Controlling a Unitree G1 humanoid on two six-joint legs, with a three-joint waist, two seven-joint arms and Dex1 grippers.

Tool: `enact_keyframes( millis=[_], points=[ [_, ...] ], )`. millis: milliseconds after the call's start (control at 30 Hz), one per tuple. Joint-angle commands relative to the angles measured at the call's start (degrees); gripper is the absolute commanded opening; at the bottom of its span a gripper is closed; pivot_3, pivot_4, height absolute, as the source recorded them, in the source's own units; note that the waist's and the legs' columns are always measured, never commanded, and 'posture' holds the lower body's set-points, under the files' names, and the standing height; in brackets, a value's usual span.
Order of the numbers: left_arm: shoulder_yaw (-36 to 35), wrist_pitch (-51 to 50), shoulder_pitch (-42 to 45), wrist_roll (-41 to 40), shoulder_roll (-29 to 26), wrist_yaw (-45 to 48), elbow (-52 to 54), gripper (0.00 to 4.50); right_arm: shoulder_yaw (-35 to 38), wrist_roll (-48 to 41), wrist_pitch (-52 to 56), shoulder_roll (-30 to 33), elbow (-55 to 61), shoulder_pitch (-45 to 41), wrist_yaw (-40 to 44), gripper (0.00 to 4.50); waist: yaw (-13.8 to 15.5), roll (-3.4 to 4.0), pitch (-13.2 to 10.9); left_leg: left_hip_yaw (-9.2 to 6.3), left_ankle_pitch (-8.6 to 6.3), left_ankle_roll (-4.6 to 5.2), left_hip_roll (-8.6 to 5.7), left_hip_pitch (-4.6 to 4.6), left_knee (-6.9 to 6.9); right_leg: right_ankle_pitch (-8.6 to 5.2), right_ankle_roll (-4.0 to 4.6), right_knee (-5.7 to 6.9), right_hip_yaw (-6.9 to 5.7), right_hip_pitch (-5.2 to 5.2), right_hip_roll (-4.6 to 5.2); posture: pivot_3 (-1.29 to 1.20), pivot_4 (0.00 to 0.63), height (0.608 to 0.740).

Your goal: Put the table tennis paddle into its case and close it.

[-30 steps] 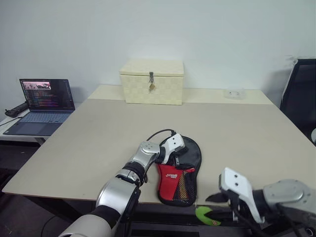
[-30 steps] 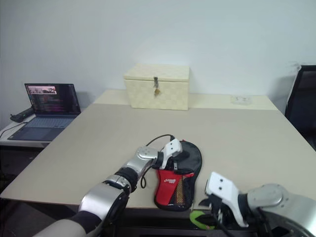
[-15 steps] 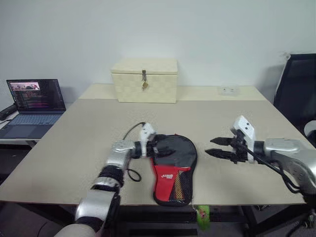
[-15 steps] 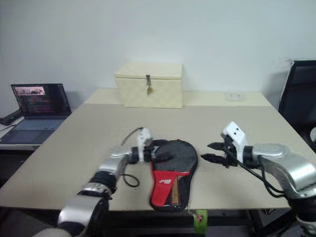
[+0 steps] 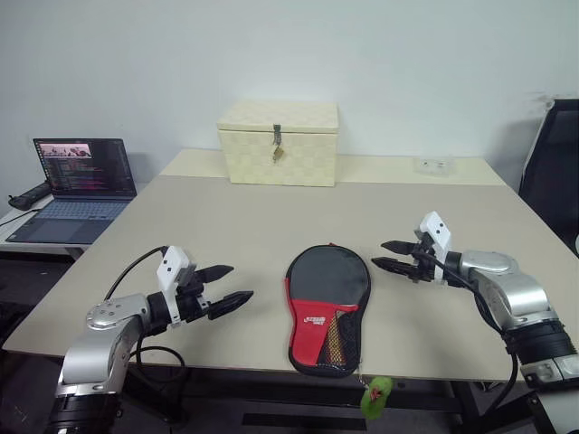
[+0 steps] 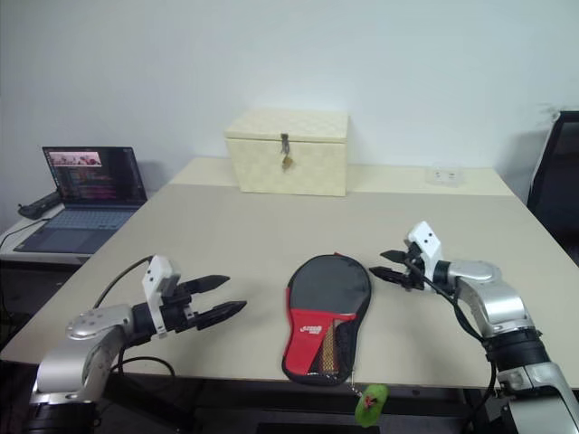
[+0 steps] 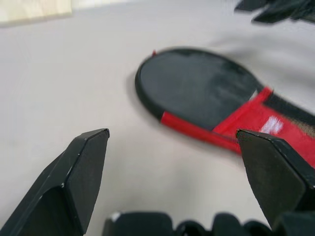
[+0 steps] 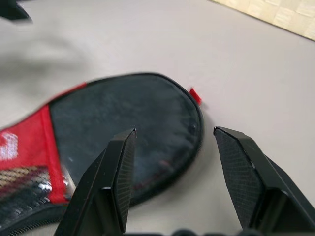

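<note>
- On the beige surface (image 5: pixel 226 235), head views: the case (image 5: pixel 327 307) lies flat near the front edge, black round end away from the robot, red mesh panel toward it. Whether the table tennis paddle is inside cannot be told; no paddle is visible apart from it.
- Behind it a cream latched box (image 5: pixel 279 143) stands before a white wall; a laptop (image 5: pixel 80 185) sits on a side desk at left; a black chair (image 5: pixel 554 172) is cut off at right.
- Left gripper (image 5: pixel 228 287) hovers well left of the case, fingers spread wide, empty.
- Right gripper (image 5: pixel 389 255) hovers just right of the case, fingers apart, empty.
- Left wrist view: fingers (image 7: pixel 74 182) frame the blurred case (image 7: pixel 197 98).
- Right wrist view: fingers (image 8: pixel 110 187) are parted, the case (image 8: pixel 128 128) lying beyond them.
</note>
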State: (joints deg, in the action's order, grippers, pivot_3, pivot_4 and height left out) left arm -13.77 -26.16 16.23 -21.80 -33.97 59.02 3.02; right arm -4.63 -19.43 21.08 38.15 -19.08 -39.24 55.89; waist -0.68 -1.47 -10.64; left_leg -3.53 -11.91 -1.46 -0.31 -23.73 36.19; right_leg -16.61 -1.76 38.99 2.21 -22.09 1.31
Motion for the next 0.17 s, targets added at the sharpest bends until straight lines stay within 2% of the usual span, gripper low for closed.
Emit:
enact_keyframes(
  millis=[33,167],
  points=[
    [0.6,-0.2,-0.5,-1.5,0.0,-1.7,1.9,4.5,2.3,0.6,-2.0,1.7,-0.2,-1.6,2.5,2.76,-0.3,0.0,0.0,0.08,0.0,0.0,0.01,0.01,-0.02,0.0,0.0,0.0,0.0,-0.02,-0.02,0.0,0.15,0.74],
    [1.2,0.3,0.6,-2.0,-0.3,-2.4,0.7,4.5,2.3,0.6,0.5,2.5,2.0,-1.1,3.6,2.76,-0.9,0.02,0.0,0.11,-0.02,0.02,0.05,-0.05,-0.13,0.0,0.01,0.0,0.04,-0.16,-0.01,0.0,0.15,0.74]
  ],
)
